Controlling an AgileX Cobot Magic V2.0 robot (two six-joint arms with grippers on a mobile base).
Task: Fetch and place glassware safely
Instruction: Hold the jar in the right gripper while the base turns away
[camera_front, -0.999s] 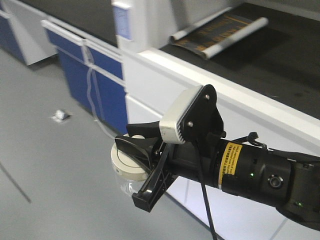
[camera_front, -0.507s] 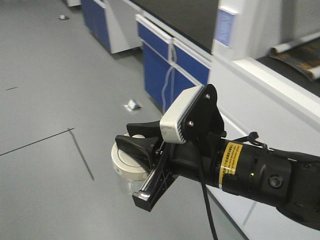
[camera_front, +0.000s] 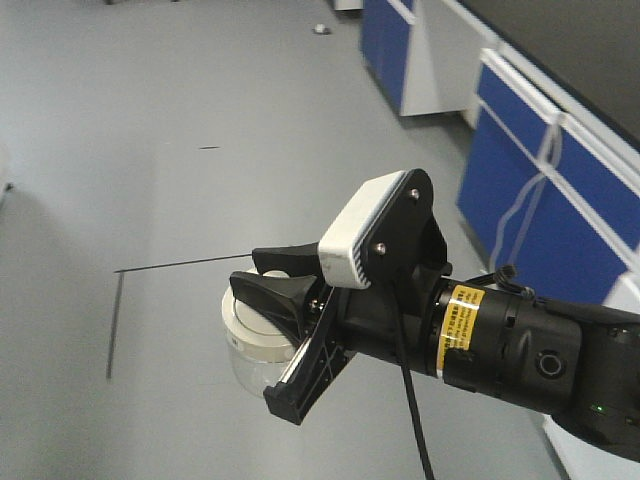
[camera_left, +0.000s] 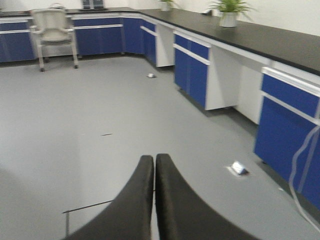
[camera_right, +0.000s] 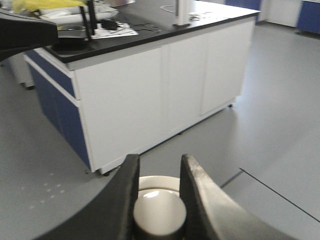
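We see big grey floor (camera_front: 150, 120) all around. Along wall, long blue cupboards with black tops (camera_left: 195, 75). In right wrist view, white table with black top (camera_right: 165, 75), papers on it. Our black right arm (camera_front: 520, 345) sticks out over floor. Our right tool (camera_front: 250, 268) pinches round knob (camera_right: 159, 214) and holds small clear glass jar with cream-white lid (camera_front: 245, 340) up in air, above floor. Our left tool (camera_left: 154, 157) closed tight, black fingers touching, nothing between them.

Jar (camera_front: 246, 342) body half hidden behind fingers (camera_front: 275, 293), lid (camera_right: 159, 212) cut off below
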